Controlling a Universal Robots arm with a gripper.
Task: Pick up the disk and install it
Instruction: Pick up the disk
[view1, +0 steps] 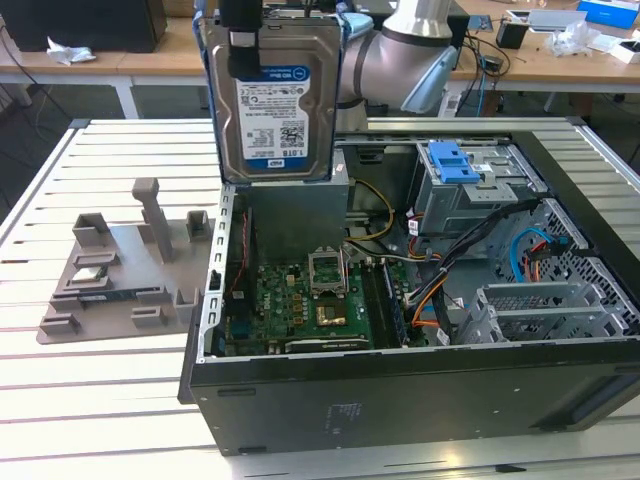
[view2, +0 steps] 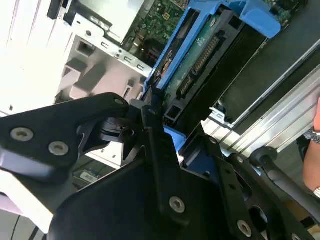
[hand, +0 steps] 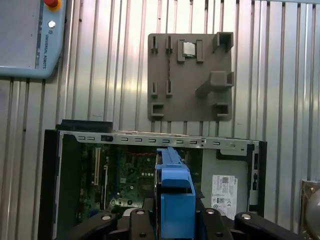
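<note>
- One gripper (view1: 240, 38), clamped shut on the one disk (view1: 275, 100), gripping its upper end.
- Held upright, label toward the exterior view, high above the open computer case (view1: 400, 390) and clear of it.
- Blue rails (view2: 167, 60) along its sides, plain in the second wrist view.
- Judged about halfway: picking up done, installing left. Not yet inside the case, nor in the drive cage (view1: 470, 200) with its single blue latch (view1: 448, 160).
- Counted further out: one case, one motherboard (view1: 300, 300), one grey fixture plate (view1: 120, 270) on the tabletop (view1: 60, 400), beside the case at the exterior view's left.
</note>
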